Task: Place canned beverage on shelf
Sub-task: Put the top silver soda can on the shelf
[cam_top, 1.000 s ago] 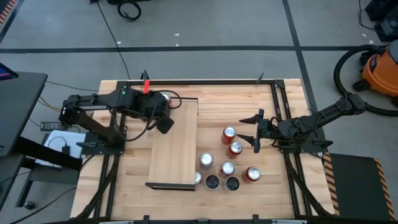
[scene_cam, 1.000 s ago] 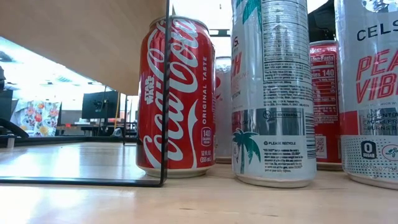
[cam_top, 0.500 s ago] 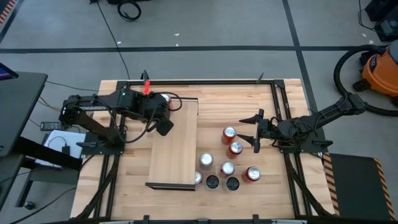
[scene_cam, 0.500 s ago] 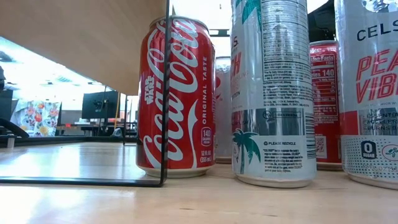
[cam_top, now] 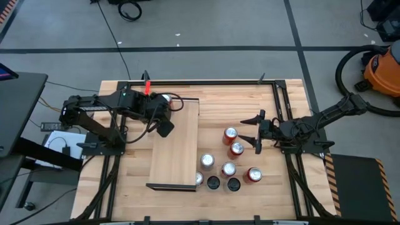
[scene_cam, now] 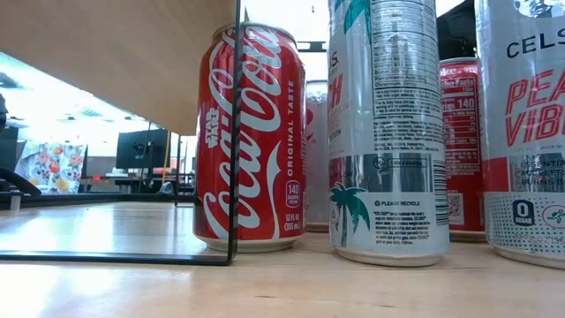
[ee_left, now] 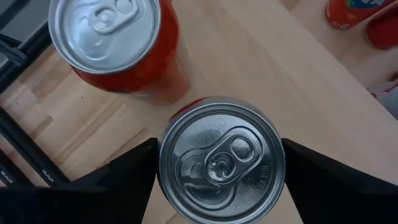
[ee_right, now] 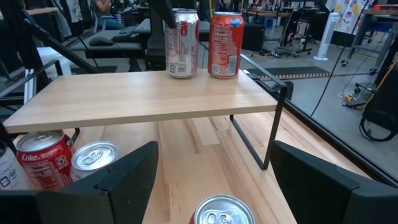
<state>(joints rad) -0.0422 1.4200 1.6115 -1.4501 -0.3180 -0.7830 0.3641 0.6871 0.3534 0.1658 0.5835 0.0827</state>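
The shelf (cam_top: 178,153) is a pale board on black wire legs, standing left of the table's middle. On its far left corner stand an orange can (ee_left: 118,43) and a silver-and-red can (ee_left: 221,158). My left gripper (cam_top: 164,122) reaches down over that corner, shut on the silver-and-red can (ee_right: 180,43). The orange can (ee_right: 225,43) rests on its base just beyond it. My right gripper (cam_top: 253,133) hangs open and level to the right of the shelf, above the loose cans, with nothing between its fingers. My left gripper pinches the silver-and-red can by two opposite sides of its wall just under the top rim (ee_left: 163,163), one finger (ee_left: 124,183) on each side. The fingers slant steeply down from above. The can stands upright with its base on the shelf top (ee_right: 180,76).
Several cans stand on the table right of the shelf, among them two red ones (cam_top: 230,133) (cam_top: 252,175) and a Coca-Cola can (scene_cam: 247,132) at the shelf's near corner. One can (ee_right: 219,214) is right below my right gripper. Black frame rails (cam_top: 278,106) edge the table.
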